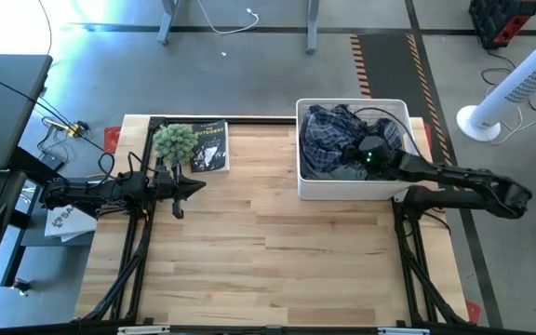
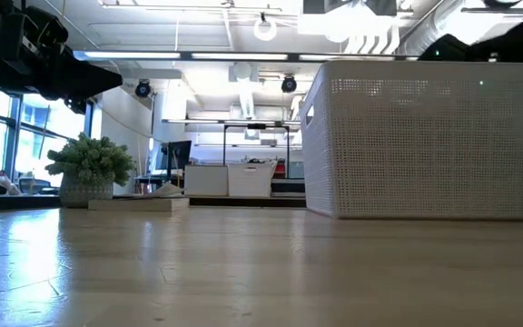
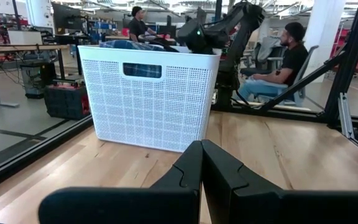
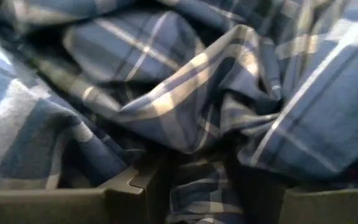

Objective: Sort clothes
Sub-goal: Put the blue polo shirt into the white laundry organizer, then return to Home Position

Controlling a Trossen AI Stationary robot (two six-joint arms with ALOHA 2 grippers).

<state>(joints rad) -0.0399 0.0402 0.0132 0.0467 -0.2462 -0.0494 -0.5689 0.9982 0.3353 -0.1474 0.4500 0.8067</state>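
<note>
Plaid shirt (image 4: 185, 93) bunched, axis unclear; right claw (image 4: 201, 180) open among its folds.

Plaid shirt (image 4: 185, 93): navy, white stripes. Basket (image 3: 148, 99): white, perforated. Plant (image 1: 174, 142): green. Table (image 1: 277, 242): light wood planks. Book (image 1: 209, 147): black cover.

A navy-and-white plaid shirt (image 1: 328, 135) lies crumpled in loose folds on top of the heap inside the white basket (image 1: 352, 189) at the bench's far right. A grey-blue garment (image 1: 347, 172) shows beneath it, near the basket's front wall.
</note>
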